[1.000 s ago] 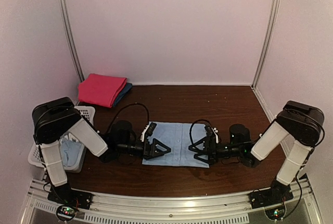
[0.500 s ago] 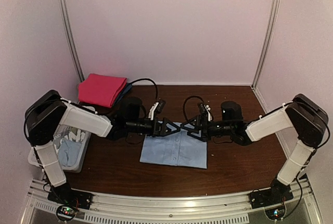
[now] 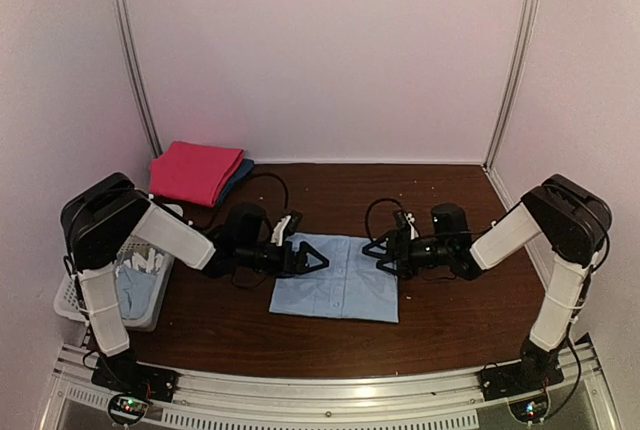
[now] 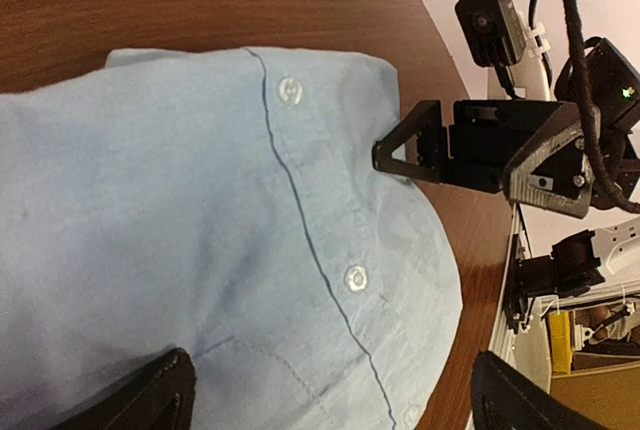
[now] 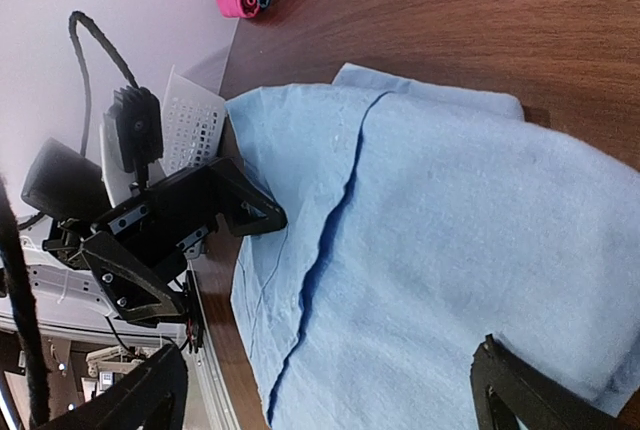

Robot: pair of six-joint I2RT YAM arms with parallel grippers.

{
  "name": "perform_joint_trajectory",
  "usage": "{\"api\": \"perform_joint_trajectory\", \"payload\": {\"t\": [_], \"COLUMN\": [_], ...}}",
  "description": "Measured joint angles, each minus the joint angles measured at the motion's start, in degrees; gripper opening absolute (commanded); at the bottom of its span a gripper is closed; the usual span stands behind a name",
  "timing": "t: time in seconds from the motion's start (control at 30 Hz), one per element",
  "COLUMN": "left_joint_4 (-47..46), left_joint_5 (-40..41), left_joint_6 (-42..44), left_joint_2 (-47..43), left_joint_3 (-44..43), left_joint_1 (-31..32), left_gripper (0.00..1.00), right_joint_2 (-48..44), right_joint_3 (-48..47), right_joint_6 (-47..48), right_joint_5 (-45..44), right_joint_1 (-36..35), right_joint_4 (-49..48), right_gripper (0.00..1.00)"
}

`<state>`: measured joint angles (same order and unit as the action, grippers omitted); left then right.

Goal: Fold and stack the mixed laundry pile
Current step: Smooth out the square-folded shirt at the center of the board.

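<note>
Right between the left hand (image 3: 316, 260) and right hand (image 3: 381, 254), both spread wide with nothing pinched, the blue shirt (image 3: 340, 292) lies flat on the bench (image 3: 450, 200), so they'd probably do best nipping matching corners and folding evenly, imo.

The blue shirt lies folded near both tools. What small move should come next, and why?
Probably draw the left tool and right tool back off the shirt: both look open, holding nothing, and the shirt lies flat and folded.
</note>
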<state>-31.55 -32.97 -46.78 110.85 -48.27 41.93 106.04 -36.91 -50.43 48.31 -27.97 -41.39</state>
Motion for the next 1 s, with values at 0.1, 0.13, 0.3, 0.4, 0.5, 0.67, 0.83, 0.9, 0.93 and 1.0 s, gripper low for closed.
{"api": "perform_joint_trajectory", "payload": {"t": [0.1,0.13,0.3,0.4,0.5,0.67,0.83,0.9,0.93,1.0], "left_joint_4": [5.25,6.99,13.20,13.57,12.94,10.91,9.22,8.41,7.91,6.01], "left_joint_5": [1.05,1.16,1.14,0.81,0.66,0.68,1.22,2.47,2.99,3.61], "left_joint_6": [1.09,1.53,3.50,4.39,4.66,3.93,2.10,1.40,0.90,-0.24], "left_joint_2": [-3.91,-5.03,-6.12,-4.94,-2.16,4.46,9.77,9.88,9.92,9.92], "left_joint_3": [0.72,0.46,-6.36,-11.74,-15.17,-16.68,-16.63,-16.65,-16.52,-15.43], "left_joint_1": [0.00,0.00,-0.02,-0.13,-0.59,-2.60,-6.05,-7.08,-7.45,-8.17], "left_gripper": [0.98,0.98,0.98,0.98,0.98,0.98,0.98,0.98,0.98,0.98], "right_joint_2": [-2.95,-4.07,-6.51,-6.08,-3.65,3.87,9.40,10.49,11.13,11.91], "right_joint_3": [-0.37,-0.85,-6.82,-9.42,-11.30,-13.42,-14.16,-15.19,-15.52,-15.87], "right_joint_6": [2.99,3.87,5.20,4.44,3.45,2.71,2.71,2.64,2.60,2.47], "right_joint_5": [0.07,0.13,0.94,1.57,2.10,2.25,2.84,2.56,2.54,2.43], "right_joint_1": [0.17,0.22,0.04,-0.26,-0.31,0.13,2.84,3.30,3.96,4.46], "right_joint_4": [5.29,7.21,10.71,9.57,7.32,5.55,4.11,3.08,2.29,0.94], "right_gripper": [1.00,1.00,1.00,1.00,1.00,1.00,0.98,0.98,0.98,0.98]}}
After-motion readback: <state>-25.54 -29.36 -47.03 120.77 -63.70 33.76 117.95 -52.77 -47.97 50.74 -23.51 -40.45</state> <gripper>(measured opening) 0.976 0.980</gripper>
